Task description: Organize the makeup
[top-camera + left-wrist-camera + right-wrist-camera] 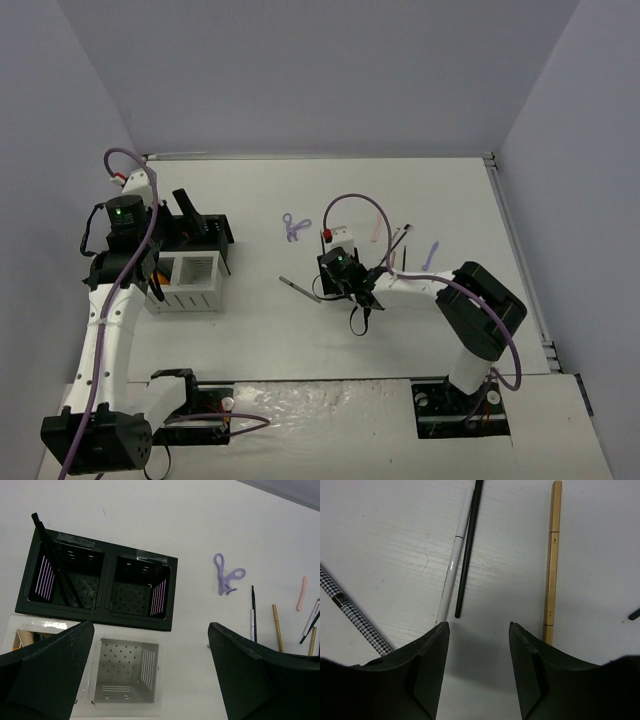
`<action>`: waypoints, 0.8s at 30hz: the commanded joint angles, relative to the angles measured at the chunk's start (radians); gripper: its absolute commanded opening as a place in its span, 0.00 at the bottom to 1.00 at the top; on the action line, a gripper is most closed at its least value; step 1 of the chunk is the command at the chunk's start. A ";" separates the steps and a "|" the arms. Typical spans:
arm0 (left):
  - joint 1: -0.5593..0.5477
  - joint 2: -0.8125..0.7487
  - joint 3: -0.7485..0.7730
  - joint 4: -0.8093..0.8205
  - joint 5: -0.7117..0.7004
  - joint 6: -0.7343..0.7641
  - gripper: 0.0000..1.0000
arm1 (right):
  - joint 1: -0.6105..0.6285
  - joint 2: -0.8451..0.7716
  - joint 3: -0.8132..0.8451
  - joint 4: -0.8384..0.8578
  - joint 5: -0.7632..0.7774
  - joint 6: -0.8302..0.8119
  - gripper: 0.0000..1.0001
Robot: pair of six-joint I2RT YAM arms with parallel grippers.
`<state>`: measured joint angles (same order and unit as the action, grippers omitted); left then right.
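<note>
Left gripper [151, 630], spread wide and empty, hangs over the slotted organizer [100, 611] near the table's left edge. The purple scissor-like tool [293, 227] lies alone mid-table toward the far edge, bare surface all round it. Right gripper [478, 626], partly open and holding nothing, sits low over bare table between a white pencil [452, 565] beside a black pencil [468, 550] and a gold stick [552, 555]

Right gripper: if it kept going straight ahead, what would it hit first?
The right gripper would probably meet bare table between the black pencil and the gold stick, though depth is unclear.
</note>
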<state>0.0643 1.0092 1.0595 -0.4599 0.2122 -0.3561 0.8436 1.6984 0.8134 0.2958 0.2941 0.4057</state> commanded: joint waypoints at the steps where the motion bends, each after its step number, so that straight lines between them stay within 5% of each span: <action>1: -0.001 -0.023 0.036 0.052 0.030 -0.007 0.97 | -0.005 0.025 0.046 0.037 0.004 0.027 0.48; 14: -0.001 -0.011 0.036 0.055 0.041 -0.017 0.97 | -0.006 0.115 0.076 0.036 0.031 0.038 0.41; 24: -0.002 -0.011 0.034 0.058 0.066 -0.026 0.97 | -0.047 0.153 0.087 0.017 0.037 0.054 0.11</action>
<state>0.0643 1.0069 1.0595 -0.4598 0.2466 -0.3598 0.8158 1.8167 0.8877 0.3580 0.3251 0.4315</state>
